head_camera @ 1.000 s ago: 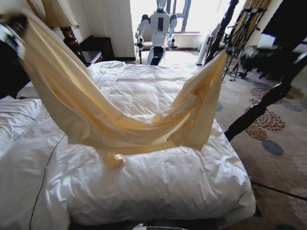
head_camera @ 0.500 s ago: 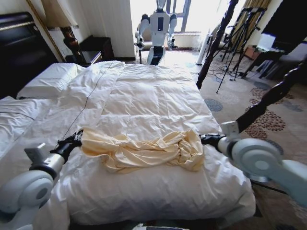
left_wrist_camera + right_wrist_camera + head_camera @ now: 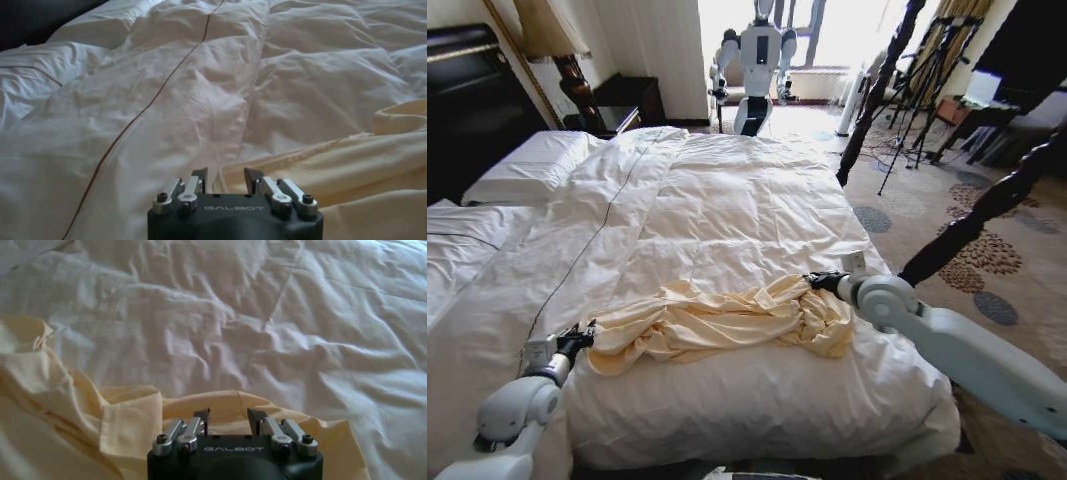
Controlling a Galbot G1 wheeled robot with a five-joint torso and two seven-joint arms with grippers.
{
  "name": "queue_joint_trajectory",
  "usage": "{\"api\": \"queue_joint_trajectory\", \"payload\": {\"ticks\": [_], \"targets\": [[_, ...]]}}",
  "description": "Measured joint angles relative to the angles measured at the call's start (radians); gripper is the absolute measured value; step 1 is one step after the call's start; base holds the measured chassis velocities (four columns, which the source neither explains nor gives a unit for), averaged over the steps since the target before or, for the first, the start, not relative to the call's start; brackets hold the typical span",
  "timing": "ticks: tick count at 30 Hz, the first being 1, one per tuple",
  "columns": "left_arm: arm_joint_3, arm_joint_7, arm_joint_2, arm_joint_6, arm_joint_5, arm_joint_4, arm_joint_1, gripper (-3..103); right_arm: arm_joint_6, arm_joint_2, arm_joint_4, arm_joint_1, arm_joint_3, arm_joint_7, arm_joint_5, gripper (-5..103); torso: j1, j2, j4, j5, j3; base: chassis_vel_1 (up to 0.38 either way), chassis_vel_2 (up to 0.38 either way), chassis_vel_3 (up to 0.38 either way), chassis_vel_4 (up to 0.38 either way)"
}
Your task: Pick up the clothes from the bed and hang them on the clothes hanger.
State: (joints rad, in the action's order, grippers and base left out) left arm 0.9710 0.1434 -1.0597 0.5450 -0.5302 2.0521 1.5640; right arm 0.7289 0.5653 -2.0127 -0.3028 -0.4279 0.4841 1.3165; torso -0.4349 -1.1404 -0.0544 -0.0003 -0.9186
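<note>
The bed [image 3: 727, 200] takes up most of the head view, its puffy white duvet [image 3: 747, 390] spread flat so whatever lies on it can be reached from the foot end. The shirt [image 3: 717, 320] is bunched into a long rumpled band across the near part of the duvet, running side to side, which looks like why one arm is stationed at each end of it. No hanger can be made out anywhere, so the hanging part is judged a long way off.

The right tool [image 3: 825, 281] is parked at the shirt's right end, low on the bed. In the right wrist view the fingers [image 3: 200, 418] are seen parted with a small gap, yellow fabric lying under and just past them, but nothing is actually pinched.

The left tool [image 3: 577, 338] is set at the opposite end, right by the shirt's edge. In the left wrist view its fingers [image 3: 199, 176] are likewise slightly apart, with a yellow hem just ahead and duvet and the shirt's edge showing between them. So nothing is gripped on either side, as far as can be told.
</note>
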Motion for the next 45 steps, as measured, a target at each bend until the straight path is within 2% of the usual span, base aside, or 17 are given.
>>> {"api": "queue_joint_trajectory", "payload": {"ticks": [2, 3, 4, 5, 7, 8, 10, 13, 16, 18, 22, 29, 32, 38, 41, 43, 45], "targets": [[0.004, 0.003, 0.000, 0.000, 0.000, -0.001, -0.011, 47, 0.003, -0.036, 0.003, 0.076, -0.108, -0.100, -0.071, 45, 0.000, 0.000, -0.0002, -0.0002, 0.000, 0.000, 0.000, 0.000, 0.000], [0.006, 0.004, 0.000, 0.000, 0.001, -0.002, -0.017, 47, 0.003, -0.054, 0.011, 0.125, -0.173, -0.170, -0.119, 51, 0.000, 0.000, -0.0003, -0.0001, 0.000, 0.000, 0.000, 0.000, 0.000], [0.006, 0.004, 0.000, 0.000, 0.001, -0.002, -0.017, 47, 0.003, -0.054, 0.011, 0.125, -0.173, -0.170, -0.119, 51, 0.000, 0.000, -0.0003, -0.0001, 0.000, 0.000, 0.000, 0.000, 0.000], [0.006, 0.004, -0.002, 0.000, 0.004, -0.003, -0.024, 58, 0.003, -0.071, 0.025, 0.216, -0.278, -0.252, -0.166, 56, 0.000, 0.000, -0.0004, -0.0001, 0.000, 0.000, 0.000, 0.000, 0.000], [0.006, 0.006, -0.006, 0.000, 0.006, -0.004, -0.032, 64, 0.003, -0.069, 0.038, 0.290, -0.351, -0.282, -0.174, 66, 0.000, 0.000, -0.0003, -0.0007, 0.000, 0.000, 0.000, 0.000, 0.000], [0.006, 0.007, -0.009, 0.000, 0.006, -0.003, -0.036, 69, 0.003, -0.053, 0.045, 0.310, -0.373, -0.280, -0.166, 72, 0.000, 0.000, 0.0000, -0.0004, 0.000, 0.000, 0.000, 0.000, 0.000], [0.006, 0.007, -0.010, 0.000, 0.006, -0.002, -0.037, 74, 0.003, -0.045, 0.046, 0.312, -0.379, -0.275, -0.158, 72, 0.000, 0.000, 0.0001, -0.0003, 0.000, 0.000, 0.000, 0.000, 0.000], [0.010, 0.010, -0.003, 0.000, 0.001, 0.004, -0.038, 90, 0.003, -0.025, 0.030, 0.317, -0.407, -0.222, -0.111, 88, 0.000, 0.000, 0.0003, -0.0002, 0.000, 0.000, 0.000, 0.000, 0.000], [0.013, 0.011, 0.003, 0.000, -0.002, 0.005, -0.038, 96, 0.003, -0.026, 0.020, 0.317, -0.407, -0.206, -0.092, 93, 0.000, 0.000, 0.0001, -0.0001, 0.000, 0.000, 0.000, 0.000, 0.000], [0.019, 0.012, 0.016, 0.001, -0.008, 0.003, -0.039, 100, 0.003, -0.051, -0.014, 0.323, -0.399, -0.156, -0.003, 99, 0.000, 0.000, 0.0002, -0.0001, 0.000, 0.000, 0.000, 0.000, 0.000], [0.018, 0.018, 0.020, 0.000, -0.016, -0.002, -0.049, 100, 0.003, -0.081, -0.033, 0.318, -0.401, -0.129, 0.035, 100, 0.000, 0.000, -0.0001, -0.0004, 0.000, 0.000, 0.000, 0.000, 0.000], [0.008, 0.021, 0.019, -0.006, -0.022, -0.008, -0.061, 100, 0.003, -0.105, -0.028, 0.263, -0.397, -0.095, 0.039, 88, 0.000, 0.000, -0.0002, 0.0000, 0.000, 0.000, 0.000, 0.000, 0.000], [0.000, 0.020, 0.020, -0.021, -0.022, -0.013, -0.066, 100, 0.003, -0.053, 0.016, 0.217, -0.366, -0.092, 0.004, 71, 0.000, 0.000, 0.0001, -0.0001, 0.000, 0.000, 0.000, 0.000, 0.000], [0.002, 0.021, 0.032, -0.018, -0.024, -0.012, -0.064, 100, 0.002, 0.003, 0.050, 0.200, -0.356, -0.105, -0.046, 57, 0.000, 0.000, 0.0003, -0.0003, 0.000, 0.000, 0.000, 0.000, 0.000], [0.001, 0.006, 0.039, -0.026, -0.026, -0.011, -0.063, 100, 0.002, 0.026, 0.064, 0.196, -0.360, -0.121, -0.078, 47, 0.000, 0.000, 0.0002, -0.0002, 0.000, 0.000, 0.000, 0.000, 0.000], [-0.008, -0.056, 0.048, -0.069, -0.027, -0.017, -0.063, 100, 0.002, 0.035, 0.067, 0.193, -0.360, -0.121, -0.081, 37, 0.000, 0.000, 0.0001, -0.0002, 0.000, 0.000, 0.000, 0.000, 0.000], [-0.016, -0.069, 0.052, -0.080, -0.025, -0.020, -0.067, 100, 0.001, 0.035, 0.069, 0.193, -0.360, -0.121, -0.082, 31, 0.000, 0.000, 0.0003, -0.0002, 0.000, 0.000, 0.000, 0.000, 0.000]]}}
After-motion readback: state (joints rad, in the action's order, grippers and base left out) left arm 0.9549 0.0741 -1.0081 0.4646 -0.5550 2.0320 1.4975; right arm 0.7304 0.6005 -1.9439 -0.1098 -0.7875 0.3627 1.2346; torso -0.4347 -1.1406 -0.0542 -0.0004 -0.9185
